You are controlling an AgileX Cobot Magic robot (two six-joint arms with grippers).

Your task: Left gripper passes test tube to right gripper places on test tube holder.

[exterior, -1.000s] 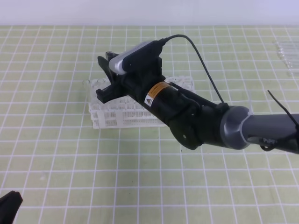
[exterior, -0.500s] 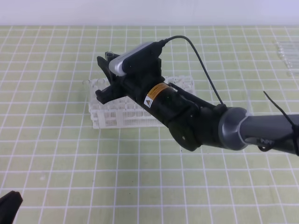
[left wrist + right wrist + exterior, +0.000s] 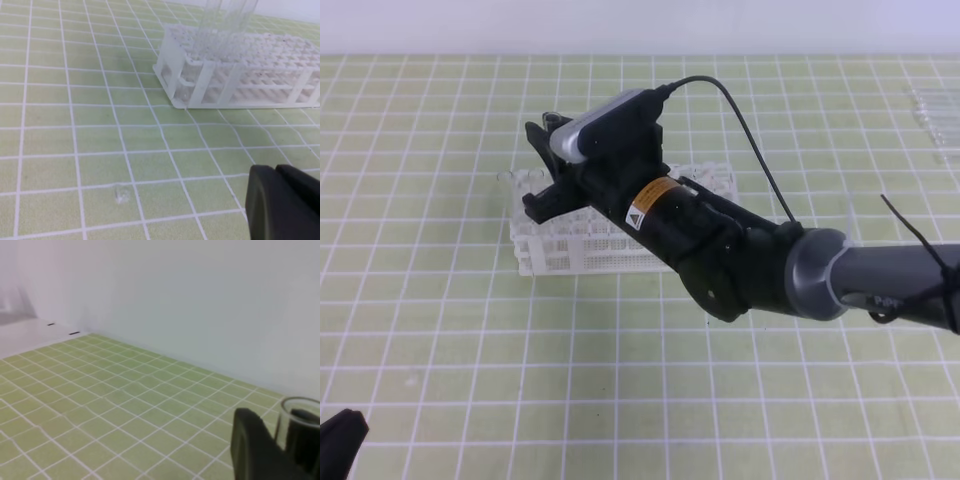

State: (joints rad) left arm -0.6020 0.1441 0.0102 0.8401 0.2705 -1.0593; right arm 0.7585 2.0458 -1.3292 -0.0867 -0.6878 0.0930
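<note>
Over the last second the right pincer (image 3: 542, 165) has barely drifted left above the test tube holder (image 3: 550, 250); the test tube (image 3: 295, 420) is clamped, so insertion is judged imminent. The left pincer's (image 3: 282, 202) opening cannot be told.

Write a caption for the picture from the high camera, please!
The right gripper hangs over the white test tube holder on a green checked table.

High view overlooks; wrist views perhaps low.

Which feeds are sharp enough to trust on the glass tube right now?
Right wrist: soft overall, but the test tube rim shows between the right tool's blurred dark fingers. Left wrist: test tube holder fairly sharp, tubes above it faint. Exterior high: even lighting, the arm hides the tube.
</note>
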